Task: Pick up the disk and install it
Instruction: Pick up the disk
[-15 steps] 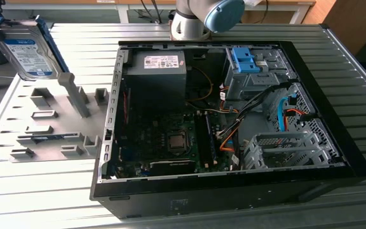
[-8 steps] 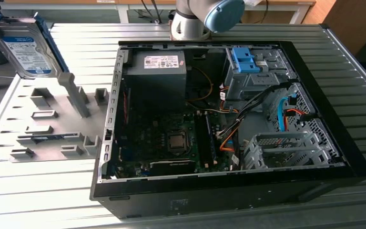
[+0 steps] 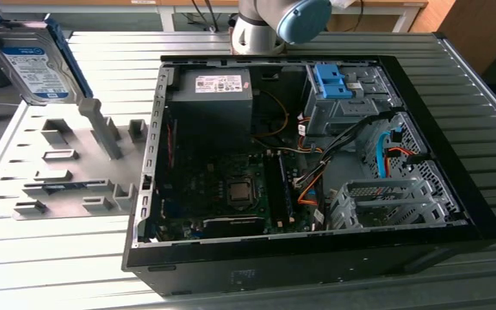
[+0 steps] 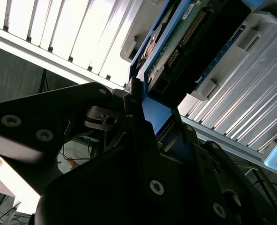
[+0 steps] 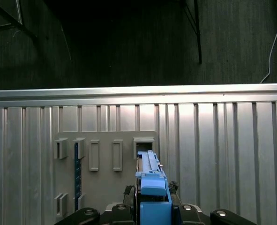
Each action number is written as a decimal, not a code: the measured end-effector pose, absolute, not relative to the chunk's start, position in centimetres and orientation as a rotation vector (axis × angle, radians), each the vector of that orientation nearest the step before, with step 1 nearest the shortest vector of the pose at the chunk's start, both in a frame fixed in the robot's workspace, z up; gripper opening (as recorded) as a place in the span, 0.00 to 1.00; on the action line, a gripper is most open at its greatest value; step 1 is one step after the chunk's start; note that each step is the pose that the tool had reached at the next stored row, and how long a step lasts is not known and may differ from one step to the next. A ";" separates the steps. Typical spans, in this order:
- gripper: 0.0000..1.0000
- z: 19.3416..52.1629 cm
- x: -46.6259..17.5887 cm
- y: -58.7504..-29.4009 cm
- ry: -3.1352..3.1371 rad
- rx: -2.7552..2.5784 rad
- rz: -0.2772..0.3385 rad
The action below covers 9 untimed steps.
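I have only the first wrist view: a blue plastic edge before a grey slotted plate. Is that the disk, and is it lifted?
Observer: Yes. In the exterior view the flat silver disk with a white-and-blue label hangs upright, off the grey slotted plate.
Operator: Does the gripper grip it?
Observer: In the second wrist view the gripper is shut on the disk's blue-railed edge.
Operator: Where is the computer?
Observer: The open black computer case lies at the exterior view's right of the plate.
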<state>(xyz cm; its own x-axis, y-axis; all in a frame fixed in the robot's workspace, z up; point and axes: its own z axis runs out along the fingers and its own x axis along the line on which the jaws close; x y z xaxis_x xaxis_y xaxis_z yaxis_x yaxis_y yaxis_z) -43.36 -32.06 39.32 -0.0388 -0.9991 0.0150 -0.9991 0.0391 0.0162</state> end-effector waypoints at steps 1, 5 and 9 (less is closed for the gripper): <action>0.36 39.4 -43.4 -32.0 -2.248 2.162 -0.001; 0.36 39.5 -43.4 -31.9 -2.246 2.160 0.004; 0.36 39.5 -43.3 -31.9 -2.246 2.160 0.004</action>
